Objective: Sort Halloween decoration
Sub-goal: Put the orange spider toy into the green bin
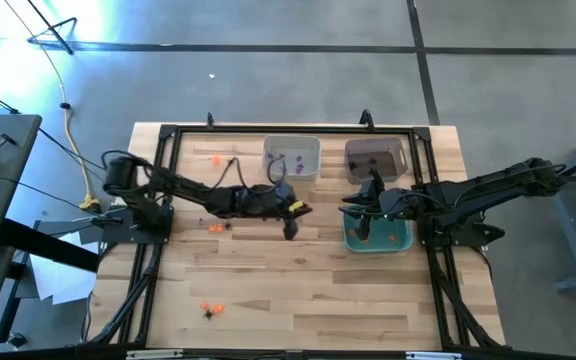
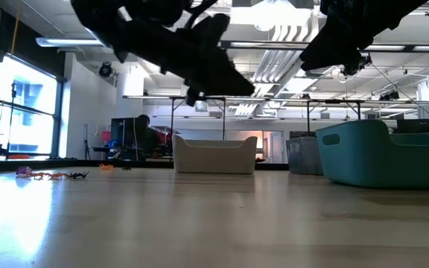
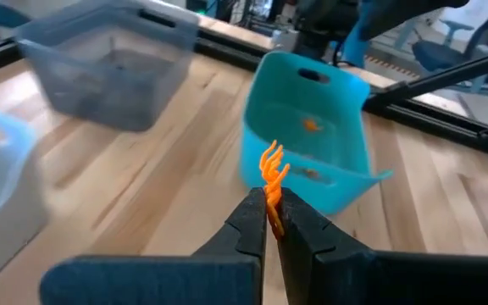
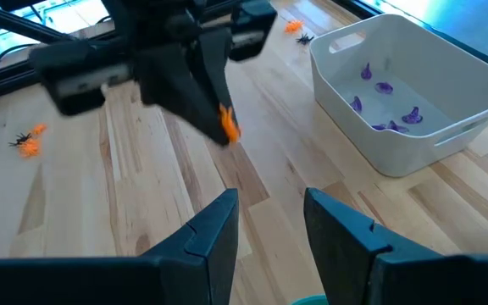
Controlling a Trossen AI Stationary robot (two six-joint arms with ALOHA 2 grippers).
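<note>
My left gripper (image 3: 271, 203) is shut on an orange Halloween decoration (image 3: 271, 172) above the middle of the table (image 1: 291, 230), left of the teal bin (image 3: 307, 144). My right gripper (image 4: 269, 224) hangs open over the teal bin (image 1: 378, 238), with nothing between its fingers. Orange trinkets lie inside the teal bin (image 3: 312, 125). Purple trinkets (image 4: 384, 106) lie in the white bin (image 4: 413, 85). More orange and black trinkets lie on the wood at the far left (image 1: 216, 158), middle left (image 1: 216, 227) and near left (image 1: 211, 310). My left gripper pinches the orange trinket's lower end (image 3: 272, 196) between its two fingertips. The fingers slant downward, coming from the table's left side. Most of the trinket sticks out past the fingertips (image 4: 228, 124) and is lifted clear of the table.
The white bin (image 1: 291, 157) and a dark grey bin (image 1: 375, 158) stand side by side at the far edge; the teal bin sits just in front of the grey one. A black frame (image 1: 168, 135) borders the table. Bare wood stretches across the near half.
</note>
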